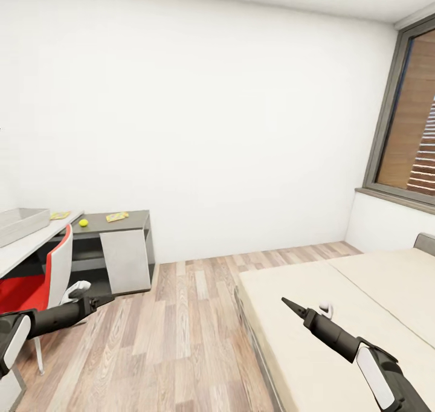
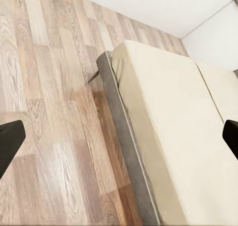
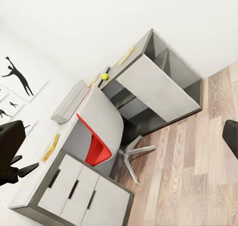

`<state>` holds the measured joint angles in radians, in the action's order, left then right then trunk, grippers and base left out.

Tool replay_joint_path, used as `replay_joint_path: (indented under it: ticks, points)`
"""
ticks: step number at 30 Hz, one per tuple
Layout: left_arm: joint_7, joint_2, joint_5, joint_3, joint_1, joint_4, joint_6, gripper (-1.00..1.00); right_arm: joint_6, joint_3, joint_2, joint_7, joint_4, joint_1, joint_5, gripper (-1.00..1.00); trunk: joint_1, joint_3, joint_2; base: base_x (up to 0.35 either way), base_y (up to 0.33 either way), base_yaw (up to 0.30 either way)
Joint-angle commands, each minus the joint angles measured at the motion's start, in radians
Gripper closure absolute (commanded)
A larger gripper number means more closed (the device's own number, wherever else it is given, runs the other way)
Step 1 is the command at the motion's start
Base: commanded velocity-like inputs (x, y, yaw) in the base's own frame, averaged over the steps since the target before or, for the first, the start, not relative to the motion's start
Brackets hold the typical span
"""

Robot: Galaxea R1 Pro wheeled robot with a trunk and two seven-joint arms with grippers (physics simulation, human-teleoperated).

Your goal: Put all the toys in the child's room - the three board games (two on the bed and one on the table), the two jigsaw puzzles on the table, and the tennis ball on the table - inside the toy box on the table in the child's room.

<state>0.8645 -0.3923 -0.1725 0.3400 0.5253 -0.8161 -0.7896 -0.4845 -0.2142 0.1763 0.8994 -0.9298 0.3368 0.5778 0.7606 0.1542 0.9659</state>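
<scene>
The light-grey toy box [image 1: 21,225] [image 3: 69,103] sits on the table's desk top [image 1: 24,249] at the far left. Beside it is one yellow jigsaw puzzle, and on the lower dark section are the tennis ball [image 1: 83,223] [image 3: 105,76] and the other yellow jigsaw puzzle [image 1: 59,215] [image 1: 116,217]. Another flat yellow item [image 3: 50,147] lies farther along the desk, too small to tell whether it is a board game. The bed [image 1: 338,303] [image 2: 168,126] shows bare beige mattress. My left gripper [image 1: 104,300] hangs open over the floor near the chair. My right gripper [image 1: 289,305] is open above the bed.
A red and white swivel chair [image 1: 36,285] [image 3: 99,131] stands at the desk. Wood-plank floor [image 1: 181,327] runs between desk and bed. A window [image 1: 411,140] is on the right wall. Black silhouette pictures [image 3: 17,77] hang above the desk, with white drawers [image 3: 74,191] below it.
</scene>
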Motion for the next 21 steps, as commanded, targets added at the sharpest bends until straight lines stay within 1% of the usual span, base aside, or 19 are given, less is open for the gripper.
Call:
replay_joint_path:
  ticks: [1, 5, 12, 16, 21]
  points:
    - [0.002, -0.001, -0.001, 0.001, 0.001, 0.0, -0.005, -1.0, -0.008, -0.001, 0.0, 0.001, 0.0, 0.001, 0.007, -1.0, 0.0, 0.002, 0.001, -0.135, 0.0, 0.009]
    - [0.002, -0.001, -0.001, 0.001, 0.001, 0.0, -0.006, -1.0, -0.008, -0.001, 0.0, 0.001, 0.0, 0.001, 0.007, -1.0, 0.0, 0.002, 0.001, -0.131, 0.0, 0.005]
    - [0.002, -0.001, -0.001, 0.002, 0.001, 0.0, -0.006, -1.0, -0.008, 0.005, 0.0, 0.0, 0.0, 0.001, 0.007, -1.0, 0.0, 0.002, 0.001, -0.041, 0.0, 0.023]
    - [0.002, -0.001, -0.002, 0.001, 0.001, 0.0, -0.006, -1.0, -0.008, 0.011, 0.0, 0.0, 0.0, 0.001, 0.007, -1.0, 0.0, 0.002, 0.001, -0.028, -0.001, 0.172]
    - [0.002, 0.0, -0.002, 0.001, 0.001, 0.0, -0.006, -1.0, -0.008, 0.015, 0.0, 0.0, 0.0, 0.001, 0.007, -1.0, 0.0, 0.002, 0.001, -0.09, -0.053, 0.254]
